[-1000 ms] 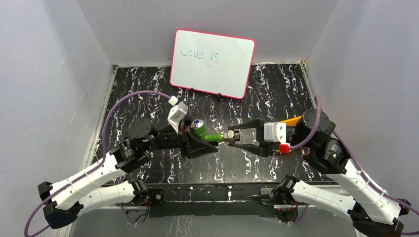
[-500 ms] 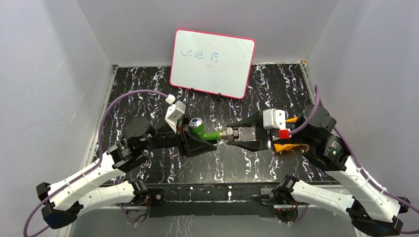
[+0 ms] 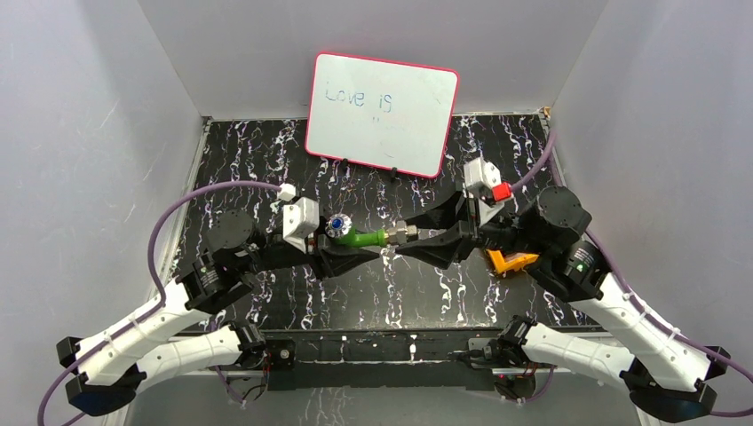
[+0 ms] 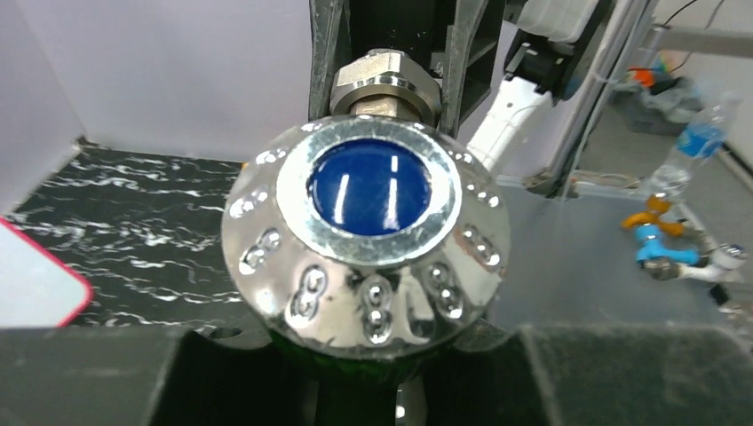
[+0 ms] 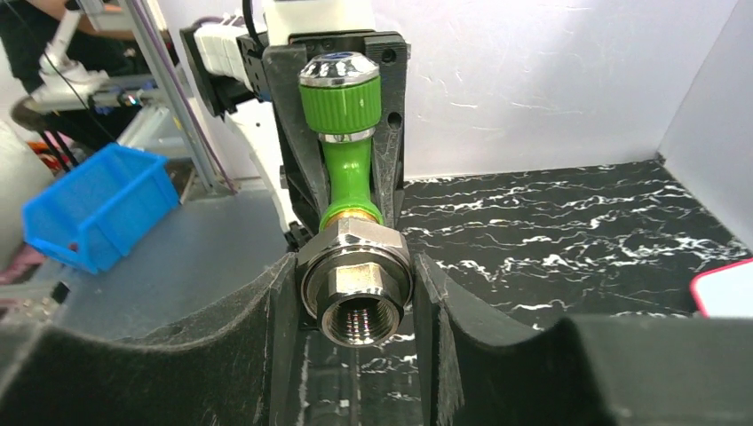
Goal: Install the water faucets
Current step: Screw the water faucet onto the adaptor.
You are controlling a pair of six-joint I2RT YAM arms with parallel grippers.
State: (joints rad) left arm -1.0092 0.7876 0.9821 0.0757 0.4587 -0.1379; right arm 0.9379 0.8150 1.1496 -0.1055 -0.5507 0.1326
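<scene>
Table point(image 3: 497, 151): black, white-veined.
Walls point(image 3: 89, 133): plain, pale.
Whiteboard point(image 3: 382, 114): stood at rear.
My left gripper point(image 3: 351, 249): pinched tap point(image 3: 361, 238).
My right gripper point(image 5: 356, 306): clamped its fitting point(image 5: 355, 275).

Both arms have carried the green tap point(image 3: 364, 237) a little to the left and toward the back of the table. The right gripper point(image 3: 407, 243) has rolled about its own axis – its white camera block with the red tab point(image 3: 490, 183), earlier on the near side of the wrist, now sits on the far side. The knob point(image 3: 336, 225) has turned with the left gripper point(image 3: 344, 251) – it faced upward before and still does. More of the orange tray point(image 3: 508, 260) shows on the near side of the right wrist.
</scene>
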